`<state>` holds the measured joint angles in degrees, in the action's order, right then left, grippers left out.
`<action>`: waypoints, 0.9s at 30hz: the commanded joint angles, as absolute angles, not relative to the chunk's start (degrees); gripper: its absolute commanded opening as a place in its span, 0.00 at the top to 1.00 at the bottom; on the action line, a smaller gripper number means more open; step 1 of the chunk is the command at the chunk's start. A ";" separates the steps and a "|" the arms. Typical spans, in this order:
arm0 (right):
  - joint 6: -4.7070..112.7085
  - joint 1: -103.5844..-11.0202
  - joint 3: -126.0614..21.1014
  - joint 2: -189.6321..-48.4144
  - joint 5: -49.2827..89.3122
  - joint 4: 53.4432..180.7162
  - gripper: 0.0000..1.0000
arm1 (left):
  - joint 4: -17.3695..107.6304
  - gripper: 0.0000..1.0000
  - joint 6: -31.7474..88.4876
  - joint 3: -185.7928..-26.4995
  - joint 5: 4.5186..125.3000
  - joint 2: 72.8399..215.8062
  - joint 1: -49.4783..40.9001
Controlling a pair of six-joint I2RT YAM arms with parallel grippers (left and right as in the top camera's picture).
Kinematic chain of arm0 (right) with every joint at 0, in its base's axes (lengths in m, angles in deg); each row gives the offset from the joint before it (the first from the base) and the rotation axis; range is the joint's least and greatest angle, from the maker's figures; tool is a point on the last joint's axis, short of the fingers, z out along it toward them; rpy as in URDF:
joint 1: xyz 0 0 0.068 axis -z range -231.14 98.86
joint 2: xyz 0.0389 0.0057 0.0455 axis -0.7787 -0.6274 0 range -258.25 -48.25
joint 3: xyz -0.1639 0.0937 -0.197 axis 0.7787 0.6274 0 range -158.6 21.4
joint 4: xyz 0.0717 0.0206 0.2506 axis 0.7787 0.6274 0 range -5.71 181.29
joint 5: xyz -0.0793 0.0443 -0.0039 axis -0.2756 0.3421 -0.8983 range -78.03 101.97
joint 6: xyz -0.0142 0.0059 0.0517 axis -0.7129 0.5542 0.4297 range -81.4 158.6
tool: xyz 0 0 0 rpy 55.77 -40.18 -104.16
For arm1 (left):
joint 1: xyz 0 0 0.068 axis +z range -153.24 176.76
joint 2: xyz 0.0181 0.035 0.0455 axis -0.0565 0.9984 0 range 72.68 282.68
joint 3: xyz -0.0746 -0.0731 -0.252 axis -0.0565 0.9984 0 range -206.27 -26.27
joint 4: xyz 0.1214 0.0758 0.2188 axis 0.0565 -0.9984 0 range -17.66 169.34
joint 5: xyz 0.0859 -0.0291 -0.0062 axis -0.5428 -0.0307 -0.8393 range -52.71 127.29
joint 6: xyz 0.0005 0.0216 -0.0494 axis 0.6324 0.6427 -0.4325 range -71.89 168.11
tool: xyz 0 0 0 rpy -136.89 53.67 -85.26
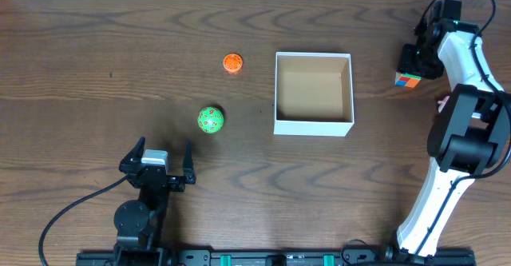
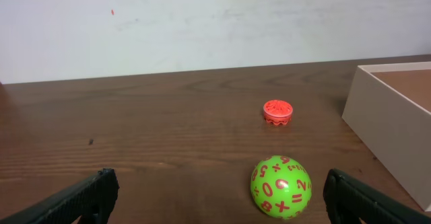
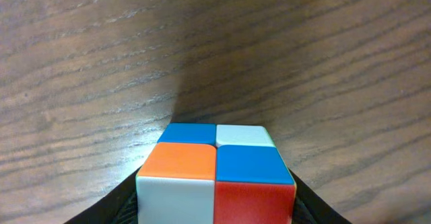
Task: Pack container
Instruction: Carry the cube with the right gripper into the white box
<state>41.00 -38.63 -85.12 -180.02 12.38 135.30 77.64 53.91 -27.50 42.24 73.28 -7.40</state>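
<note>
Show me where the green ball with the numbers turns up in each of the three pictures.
Overhead: green ball left of centre, left of the container.
Left wrist: low, right of centre.
Right wrist: not in it; only a coloured cube shows.
Shared landmark: the orange disc, beyond the ball in the overhead and left wrist views.

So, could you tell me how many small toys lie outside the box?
At least 4: green ball left of the container, orange disc beyond the ball, colour cube right of the container between the right gripper's fingers, pink toy by the right arm. The pink one is partly hidden.
</note>
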 commanded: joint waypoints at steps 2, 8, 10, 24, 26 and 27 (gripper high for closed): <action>41.35 -39.11 -86.54 -180.15 11.70 135.43 0.63 | 75.76 0.02 53.41 -26.50 42.64 72.91 -7.16; 41.35 -39.30 -93.39 -180.12 11.35 140.76 0.69 | 75.76 0.02 53.41 -26.50 42.64 72.91 -7.16; 41.35 -39.46 -97.21 -180.08 11.35 143.69 0.69 | 75.76 0.02 53.41 -26.50 42.64 72.91 -7.16; 41.35 -48.20 -129.76 -180.04 22.65 170.53 0.69 | 75.76 0.02 53.41 -26.50 42.64 72.91 -7.16; 41.37 -51.30 -131.46 -180.04 22.95 172.96 0.68 | 75.76 0.02 53.41 -26.50 42.64 72.91 -7.16; 41.41 -52.94 -131.83 -180.04 22.95 173.81 0.67 | 75.76 0.02 53.41 -26.50 42.64 72.91 -7.16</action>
